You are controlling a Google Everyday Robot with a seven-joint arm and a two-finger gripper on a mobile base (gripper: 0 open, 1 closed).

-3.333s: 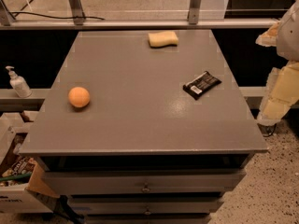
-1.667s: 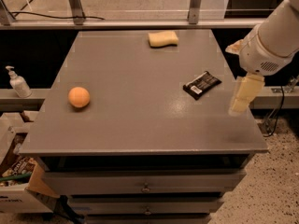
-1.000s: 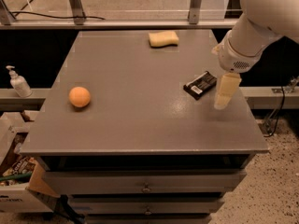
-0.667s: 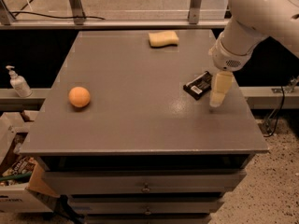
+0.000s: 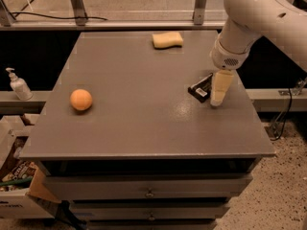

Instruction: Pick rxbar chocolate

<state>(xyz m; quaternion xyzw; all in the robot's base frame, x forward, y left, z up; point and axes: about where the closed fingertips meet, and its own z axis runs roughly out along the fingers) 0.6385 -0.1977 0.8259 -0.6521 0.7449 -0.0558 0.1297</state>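
The rxbar chocolate (image 5: 200, 88) is a small flat black bar with a white label patch, lying on the right part of the grey table (image 5: 139, 104). My gripper (image 5: 218, 97) hangs from the white arm and points down just right of the bar, covering its right end. Its tip is close to the table top.
An orange ball (image 5: 81, 99) lies on the table's left side. A yellow sponge (image 5: 167, 40) lies at the far edge. A soap dispenser (image 5: 17, 85) stands on a ledge to the left. A box of clutter (image 5: 17, 176) sits on the floor at the lower left.
The arm has swung in from the right over the table, and the gripper has moved left and toward the bar, ending right beside it. The bar, ball and sponge have not moved.
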